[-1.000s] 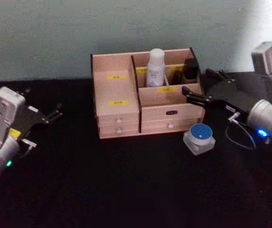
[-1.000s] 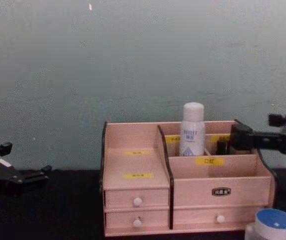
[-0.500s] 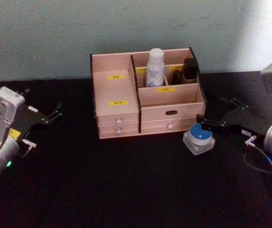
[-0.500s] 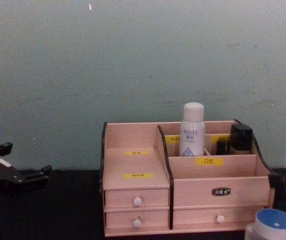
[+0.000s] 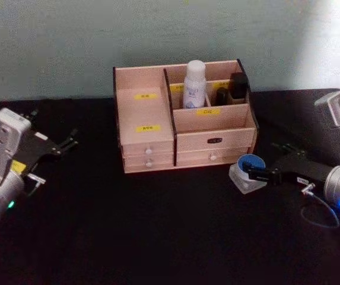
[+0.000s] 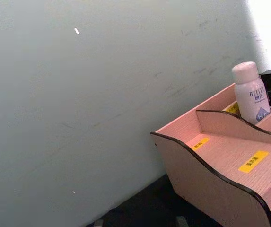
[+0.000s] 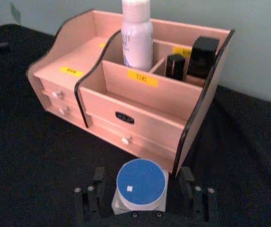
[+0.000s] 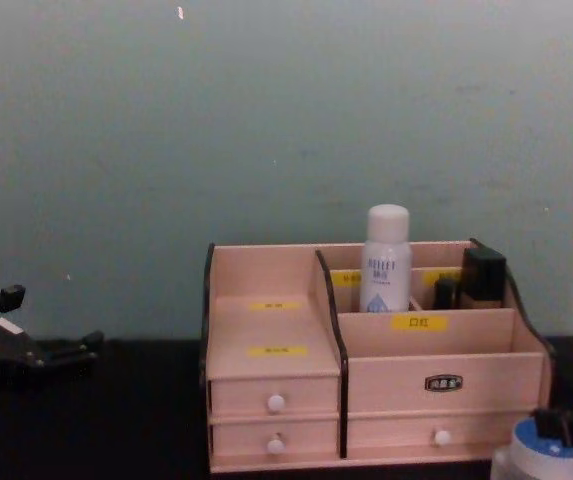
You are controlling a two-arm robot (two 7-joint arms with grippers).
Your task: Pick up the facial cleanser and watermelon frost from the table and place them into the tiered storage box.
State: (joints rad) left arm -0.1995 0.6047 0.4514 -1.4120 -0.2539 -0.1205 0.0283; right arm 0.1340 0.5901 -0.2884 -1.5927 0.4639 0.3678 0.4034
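The right gripper point(image 5: 256, 168) has come down from the box point(image 5: 146, 113) to the little jar point(image 7: 141, 182). The jar sits on the black table point(image 5: 158, 225), just in front of the box's right corner. The gripper's fingers stand apart, one on each side of the jar, not squeezing. The jar looks like glass, so it is likely hard, a bit heavy and slippery. Best to hold it by its sides, below the blue lid. The white bottle point(image 5: 194, 83) already stands in the box. The left gripper point(image 5: 69, 141) waits far left, fingers apart.

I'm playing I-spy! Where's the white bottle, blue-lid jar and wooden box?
facial cleanser point(image 5: 194, 92): head view, its label.
watermelon frost point(image 7: 141, 181): right wrist view, blue lid.
tiered storage box point(image 8: 386, 385): chest view, front panel.
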